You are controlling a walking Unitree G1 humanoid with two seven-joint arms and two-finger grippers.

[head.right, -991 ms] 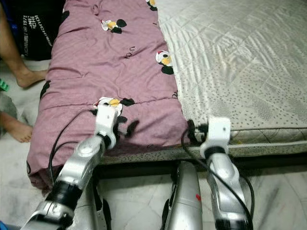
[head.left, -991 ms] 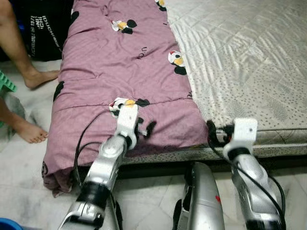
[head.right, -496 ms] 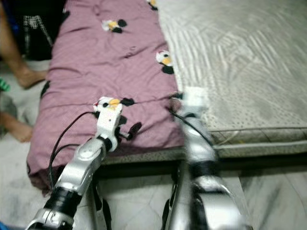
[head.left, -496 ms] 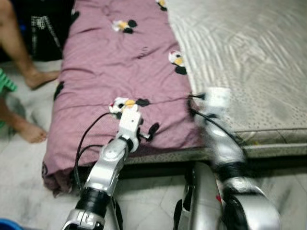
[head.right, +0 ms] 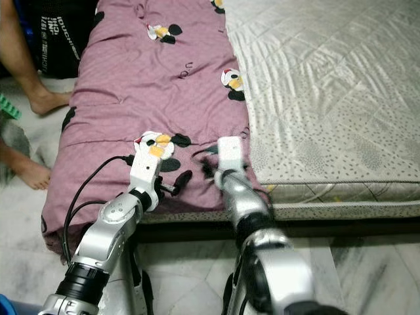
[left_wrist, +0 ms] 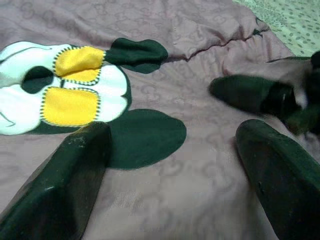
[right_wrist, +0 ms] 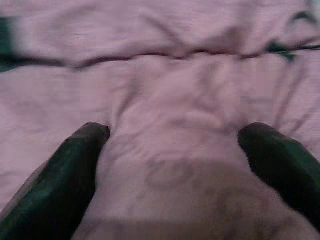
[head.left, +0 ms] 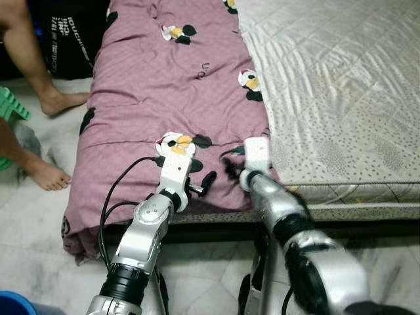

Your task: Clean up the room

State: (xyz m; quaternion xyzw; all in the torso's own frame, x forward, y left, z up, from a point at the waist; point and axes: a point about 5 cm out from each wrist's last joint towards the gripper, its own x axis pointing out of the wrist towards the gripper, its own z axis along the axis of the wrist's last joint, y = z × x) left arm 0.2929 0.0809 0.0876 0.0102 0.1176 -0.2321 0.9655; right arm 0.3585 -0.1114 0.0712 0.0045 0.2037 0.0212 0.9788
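Note:
A mauve blanket (head.left: 164, 92) with black, white and yellow penguin patches lies along the left side of the mattress (head.left: 341, 85), its near end hanging over the edge. My left gripper (head.left: 202, 176) is low over that near end, just past a penguin patch (left_wrist: 65, 90), and is open with nothing between its fingers (left_wrist: 65, 175). My right gripper (head.left: 231, 163) is close beside it on the blanket's near right corner, open, its fingers (right_wrist: 75, 155) resting on or just above the cloth. In the left wrist view the right gripper's black fingers (left_wrist: 250, 92) are close ahead.
A person's bare feet (head.left: 49, 174) and leg (head.left: 39, 72) are on the marble floor left of the blanket. A dark bag (head.left: 72, 39) stands behind them, a green item (head.left: 10, 108) at the left edge, and a blue rim (head.left: 13, 305) at the bottom left.
My right arm swung left from the mattress's front edge onto the blanket's near corner, beside my left gripper. The left gripper stayed nearly in place. The camera shifted slightly.

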